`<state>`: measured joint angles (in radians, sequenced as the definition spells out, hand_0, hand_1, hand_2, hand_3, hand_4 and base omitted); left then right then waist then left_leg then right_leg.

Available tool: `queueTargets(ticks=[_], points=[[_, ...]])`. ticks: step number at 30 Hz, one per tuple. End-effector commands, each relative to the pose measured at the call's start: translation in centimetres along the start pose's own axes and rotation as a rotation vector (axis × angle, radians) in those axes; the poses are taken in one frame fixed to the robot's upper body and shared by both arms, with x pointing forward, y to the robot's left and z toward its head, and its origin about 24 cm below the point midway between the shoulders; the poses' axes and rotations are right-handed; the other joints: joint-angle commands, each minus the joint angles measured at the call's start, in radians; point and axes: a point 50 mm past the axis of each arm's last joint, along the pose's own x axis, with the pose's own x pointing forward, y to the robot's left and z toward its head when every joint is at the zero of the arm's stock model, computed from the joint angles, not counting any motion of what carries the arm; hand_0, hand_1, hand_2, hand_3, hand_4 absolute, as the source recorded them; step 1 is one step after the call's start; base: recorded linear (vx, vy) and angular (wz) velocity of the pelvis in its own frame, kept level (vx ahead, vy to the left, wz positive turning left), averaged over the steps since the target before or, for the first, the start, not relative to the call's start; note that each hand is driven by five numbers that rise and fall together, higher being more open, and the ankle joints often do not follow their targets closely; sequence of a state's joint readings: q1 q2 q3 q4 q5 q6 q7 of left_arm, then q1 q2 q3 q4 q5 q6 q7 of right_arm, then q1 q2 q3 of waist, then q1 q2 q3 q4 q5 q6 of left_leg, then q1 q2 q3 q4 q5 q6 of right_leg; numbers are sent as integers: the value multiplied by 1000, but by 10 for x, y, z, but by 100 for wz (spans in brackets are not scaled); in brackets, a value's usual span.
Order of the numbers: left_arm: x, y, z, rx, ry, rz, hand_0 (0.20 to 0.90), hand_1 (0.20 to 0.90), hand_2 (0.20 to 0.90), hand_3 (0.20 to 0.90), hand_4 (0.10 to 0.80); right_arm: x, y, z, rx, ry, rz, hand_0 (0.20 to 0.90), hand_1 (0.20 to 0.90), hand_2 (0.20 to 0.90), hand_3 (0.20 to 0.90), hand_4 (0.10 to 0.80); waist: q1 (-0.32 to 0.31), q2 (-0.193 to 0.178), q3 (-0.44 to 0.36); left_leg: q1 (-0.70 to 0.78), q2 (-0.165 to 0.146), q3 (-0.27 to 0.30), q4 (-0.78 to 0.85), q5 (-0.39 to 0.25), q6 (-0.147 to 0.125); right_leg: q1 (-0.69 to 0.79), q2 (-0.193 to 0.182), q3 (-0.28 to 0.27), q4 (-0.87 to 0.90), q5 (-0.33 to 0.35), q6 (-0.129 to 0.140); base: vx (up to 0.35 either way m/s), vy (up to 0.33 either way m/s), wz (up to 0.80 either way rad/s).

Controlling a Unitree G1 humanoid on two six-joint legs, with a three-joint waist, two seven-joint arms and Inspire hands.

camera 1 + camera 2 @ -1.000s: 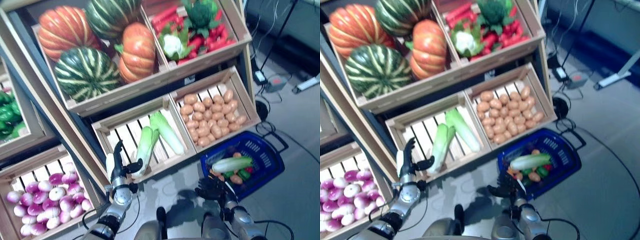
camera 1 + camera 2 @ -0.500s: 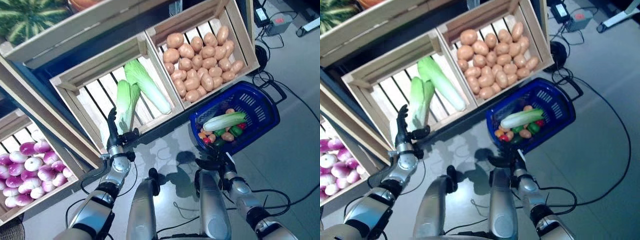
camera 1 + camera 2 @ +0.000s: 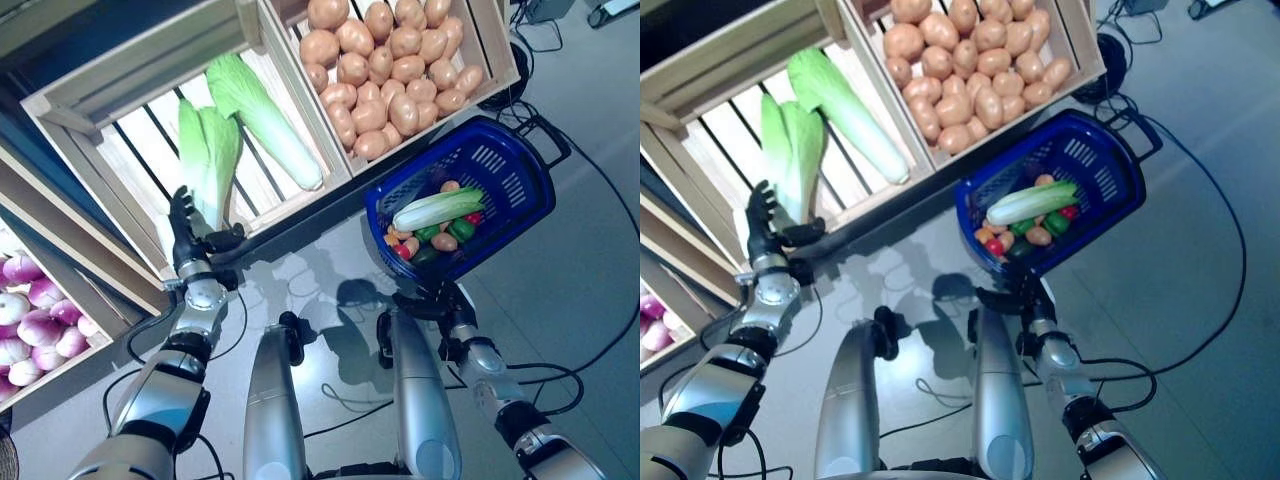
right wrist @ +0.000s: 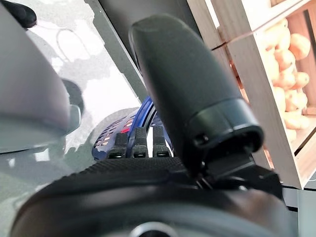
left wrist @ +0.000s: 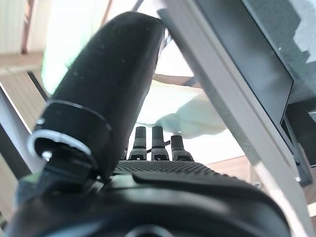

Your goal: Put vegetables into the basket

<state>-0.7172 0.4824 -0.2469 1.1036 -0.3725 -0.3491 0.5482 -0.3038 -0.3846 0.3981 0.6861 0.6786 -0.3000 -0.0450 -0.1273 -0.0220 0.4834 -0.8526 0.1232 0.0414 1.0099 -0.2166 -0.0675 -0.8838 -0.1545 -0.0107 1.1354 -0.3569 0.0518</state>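
Observation:
The blue plastic basket (image 3: 520, 190) stands on the floor below the stand's potato crate. In it lie a long pale green cabbage (image 3: 437, 209) and small red, green and orange vegetables. My left hand (image 3: 188, 238) is open with straight fingers at the front edge of a wooden crate (image 3: 75, 150), right beside a light green cabbage (image 3: 210, 160). It holds nothing. My right hand (image 3: 432, 298) is open and empty, just below the basket's near rim. The right wrist view shows the basket's rim (image 4: 148, 111) past the fingers.
The wooden stand (image 3: 130, 60) with slatted crates fills the far side. A potato crate (image 3: 490, 50) is behind the basket. A dark cable (image 3: 610, 330) loops on the grey floor to the right of the basket.
The camera has tilted down, so the whole scene has shifted up. My left hand has moved down to the crate's front edge by the green cabbage. My right hand has also moved down near the basket's rim.

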Motion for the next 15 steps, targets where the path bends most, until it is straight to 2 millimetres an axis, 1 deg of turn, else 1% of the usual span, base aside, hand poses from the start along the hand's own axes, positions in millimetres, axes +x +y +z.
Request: queueTargets(ticks=[1, 3, 5, 9, 12, 14, 15], points=[[15, 32, 3, 23, 28, 127, 900, 900, 900, 900, 800, -1, 5, 25, 64, -151, -3, 900, 900, 900, 900, 800, -13, -17, -56, 65, 26, -3, 73, -161, 14, 58, -25, 16, -77, 34, -5, 14, 28, 10], [20, 40, 4, 50, 51, 167, 900, 900, 900, 900, 800, 0, 3, 29, 67, -161, -7, 900, 900, 900, 900, 800, -13, -18, -52, 40, 30, -7, 95, -165, 12, 36, -28, 15, -57, 29, -2, 10, 25, 13], [23, 45, 6, 81, 66, 192, 900, 900, 900, 900, 800, 0, 2, 30, 65, -163, -13, 900, 900, 900, 900, 800, -11, -19, -49, 22, 32, -9, 108, -167, 10, 19, -30, 14, -45, 27, -1, 5, 14, -13], [28, 47, 10, 155, 82, 189, 900, 900, 900, 900, 800, 2, -2, 33, 64, -162, -34, 900, 900, 900, 900, 800, -8, -19, -41, -8, 34, -16, 127, -168, 10, -9, -31, 15, -22, 23, 1, 12, 10, 11], [31, 51, 11, 220, 93, 191, 900, 900, 900, 900, 800, 3, -6, 35, 64, -161, -45, 900, 900, 900, 900, 800, -8, -17, -38, -26, 36, -18, 141, -171, 9, -24, -33, 17, -10, 20, 2, 13, 12, -5], [34, 52, 13, 304, 96, 173, 900, 900, 900, 900, 800, 5, -9, 37, 62, -163, -53, 900, 900, 900, 900, 800, -8, -18, -34, -42, 38, -19, 153, -174, 9, -38, -33, 19, -1, 20, 2, 0, 0, 0], [34, 52, 13, 304, 96, 173, 900, 900, 900, 900, 800, 5, -9, 37, 62, -163, -53, 900, 900, 900, 900, 800, -8, -18, -34, -42, 38, -19, 153, -174, 9, -39, -33, 19, -1, 19, 2, 0, 0, 0]])
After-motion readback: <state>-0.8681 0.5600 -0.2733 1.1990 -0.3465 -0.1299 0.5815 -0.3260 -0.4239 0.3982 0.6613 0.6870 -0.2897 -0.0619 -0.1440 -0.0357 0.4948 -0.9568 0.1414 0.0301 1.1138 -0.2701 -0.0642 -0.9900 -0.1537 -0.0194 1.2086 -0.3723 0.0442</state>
